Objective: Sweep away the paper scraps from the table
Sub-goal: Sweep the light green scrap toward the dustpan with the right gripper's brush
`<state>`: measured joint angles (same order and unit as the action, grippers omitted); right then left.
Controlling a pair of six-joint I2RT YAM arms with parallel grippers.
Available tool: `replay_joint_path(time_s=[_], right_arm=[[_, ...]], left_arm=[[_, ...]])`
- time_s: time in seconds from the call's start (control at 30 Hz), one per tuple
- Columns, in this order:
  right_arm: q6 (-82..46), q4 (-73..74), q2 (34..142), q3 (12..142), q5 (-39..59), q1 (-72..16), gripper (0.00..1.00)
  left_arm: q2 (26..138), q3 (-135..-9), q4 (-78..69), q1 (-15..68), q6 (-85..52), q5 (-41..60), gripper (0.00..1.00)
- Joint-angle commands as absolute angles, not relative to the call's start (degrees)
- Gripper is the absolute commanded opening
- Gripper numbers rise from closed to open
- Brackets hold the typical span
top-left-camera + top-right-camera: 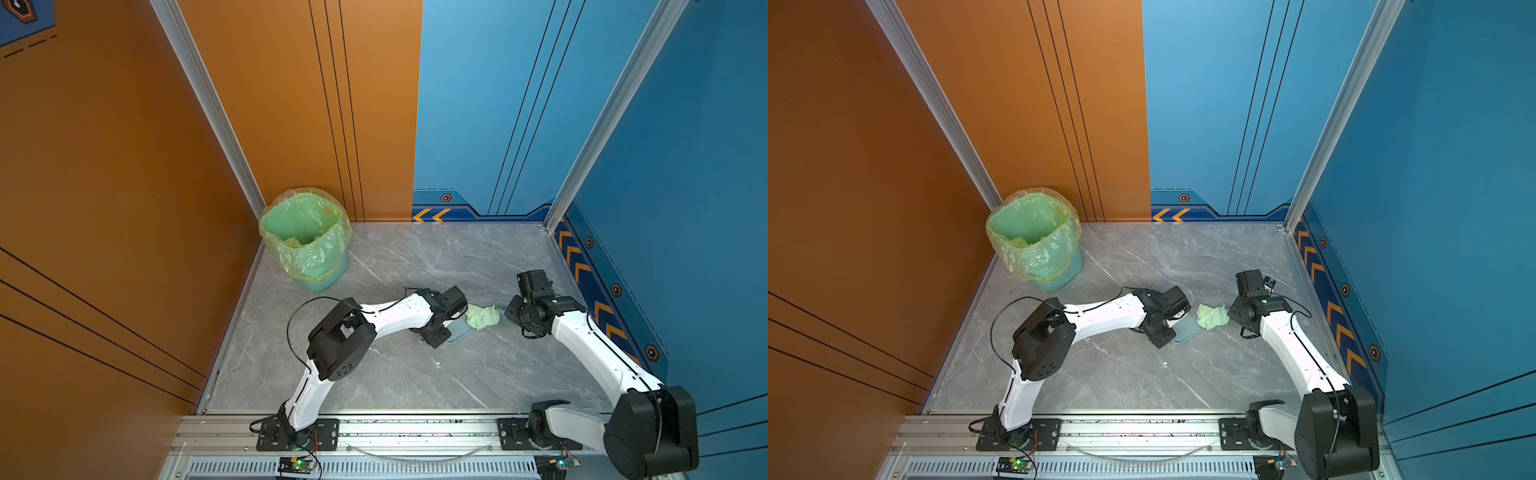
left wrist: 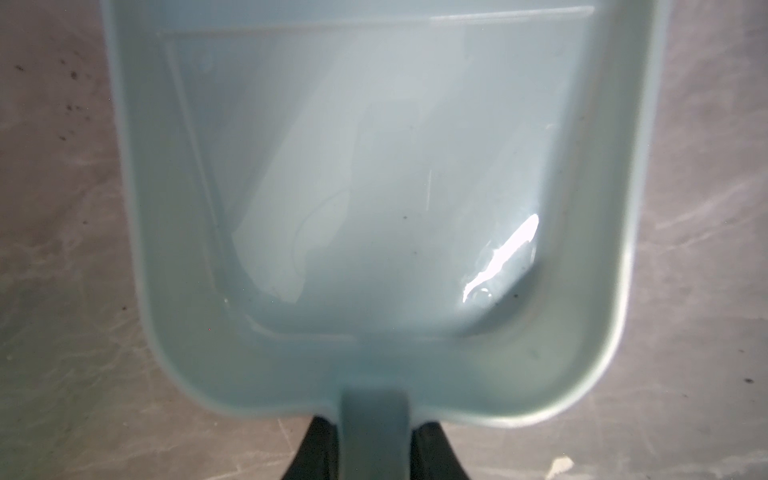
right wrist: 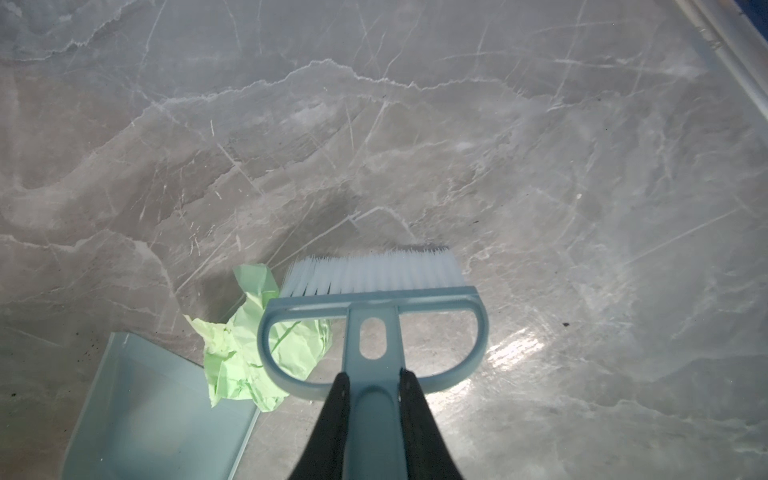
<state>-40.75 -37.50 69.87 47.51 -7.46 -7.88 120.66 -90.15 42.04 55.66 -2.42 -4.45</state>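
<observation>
One pale green crumpled paper scrap (image 1: 482,316) (image 1: 1212,316) lies on the grey marble table (image 1: 415,382) at the open lip of the pale blue dustpan (image 1: 460,332) (image 1: 1185,332). In the right wrist view the scrap (image 3: 245,357) overlaps the dustpan's (image 3: 158,411) front edge. My left gripper (image 2: 374,436) is shut on the dustpan's handle, and the pan (image 2: 374,187) looks empty inside. My right gripper (image 3: 372,399) is shut on the handle of a small blue brush (image 3: 374,299). Its white bristles touch the table beside the scrap, on the side away from the pan.
A green bin with a yellow-green bag (image 1: 305,237) (image 1: 1034,237) stands in the far left corner. Aluminium rails edge the table, and the right rail (image 3: 731,62) runs well away from the brush. A tiny white fleck (image 2: 561,467) lies near the dustpan's handle.
</observation>
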Motion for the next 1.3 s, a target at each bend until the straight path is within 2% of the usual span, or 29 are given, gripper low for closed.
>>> replay_joint_path(time_s=[0.0, 1.03, 1.27], right_arm=[[-41.9, -35.8, 70.9, 47.5, -5.8, -9.3, 0.00], [-39.1, -29.9, 78.8, 51.6, 3.4, -20.0, 0.00], [-38.4, -31.4, 78.0, 52.9, 0.4, -20.2, 0.00]], left_arm=[[122.2, -90.5, 44.2, 56.8, -2.5, -4.4, 0.00], [122.7, -91.2, 44.1, 56.8, -2.6, -4.1, 0.00], [122.8, -91.1, 44.1, 56.8, -2.6, -4.4, 0.00]])
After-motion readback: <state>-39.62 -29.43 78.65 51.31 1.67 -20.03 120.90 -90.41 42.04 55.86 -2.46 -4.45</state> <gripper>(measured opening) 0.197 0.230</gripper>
